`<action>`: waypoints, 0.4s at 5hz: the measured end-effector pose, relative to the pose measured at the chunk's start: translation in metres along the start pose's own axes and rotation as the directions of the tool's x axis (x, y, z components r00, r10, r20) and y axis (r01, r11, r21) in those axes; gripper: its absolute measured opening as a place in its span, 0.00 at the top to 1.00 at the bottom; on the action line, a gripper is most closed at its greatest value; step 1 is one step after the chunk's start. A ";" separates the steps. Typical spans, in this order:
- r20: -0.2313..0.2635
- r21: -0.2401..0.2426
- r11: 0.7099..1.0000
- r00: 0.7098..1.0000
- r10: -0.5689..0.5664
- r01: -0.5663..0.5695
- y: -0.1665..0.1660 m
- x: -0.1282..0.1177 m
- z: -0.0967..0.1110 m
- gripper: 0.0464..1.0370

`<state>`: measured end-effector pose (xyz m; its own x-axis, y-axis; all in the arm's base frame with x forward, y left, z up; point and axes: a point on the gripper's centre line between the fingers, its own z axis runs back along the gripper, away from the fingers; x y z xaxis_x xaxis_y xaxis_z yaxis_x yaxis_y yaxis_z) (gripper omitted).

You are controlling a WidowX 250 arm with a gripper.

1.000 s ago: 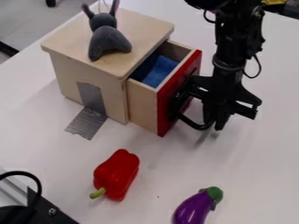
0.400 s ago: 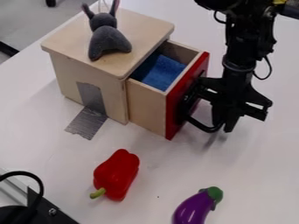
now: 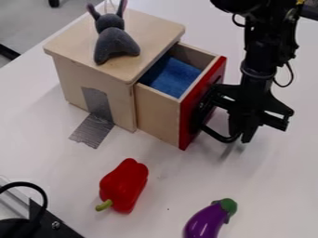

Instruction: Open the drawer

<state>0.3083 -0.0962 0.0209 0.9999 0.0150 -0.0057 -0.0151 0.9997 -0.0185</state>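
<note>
"Out to the right of the wooden box (image 3: 93, 86), the drawer (image 3: 156, 114) stands well open, with a blue cloth (image 3: 171, 76) showing inside. Would you call that done?"

"Close to it, I'd say. What bothers me is how much of it is left in the box. I can't see the back end, so one pull too many might bring it right out and let it drop onto the tabletop (image 3: 267, 186)."

"And the tool (image 3: 242, 137), has it got a proper hold?"

"I can't tell whether it's open or closed. It's down at the outer end of the black handle (image 3: 218, 136) and looks to be touching it, but whether it grips or only hooks, I couldn't swear to."

"So it might slip?"

"If it's only hooked, yes. A slight lift or a sideways drift could lose the handle. Or, pulling off line, it might twist the red front (image 3: 203, 102) and jam the drawer in its opening."

"Could the whole box come along?"

"If the drawer binds, or meets a stop. The grey tape (image 3: 93, 131) seems meant to anchor it; should that peel, the box would skid, and the plush toy (image 3: 115, 44) on top could topple."

"The pepper (image 3: 124, 186) and the eggplant (image 3: 208, 221)?"

"Both nearer the camera, apart from the drawer. Only a badly skewed pull should trouble them."
</note>
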 end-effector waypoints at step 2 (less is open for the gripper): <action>-0.004 -0.004 1.000 1.000 0.001 -0.001 -0.003 -0.001 0.001 0.89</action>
<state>0.3076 -0.0989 0.0218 0.9998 0.0155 -0.0102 -0.0157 0.9996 -0.0223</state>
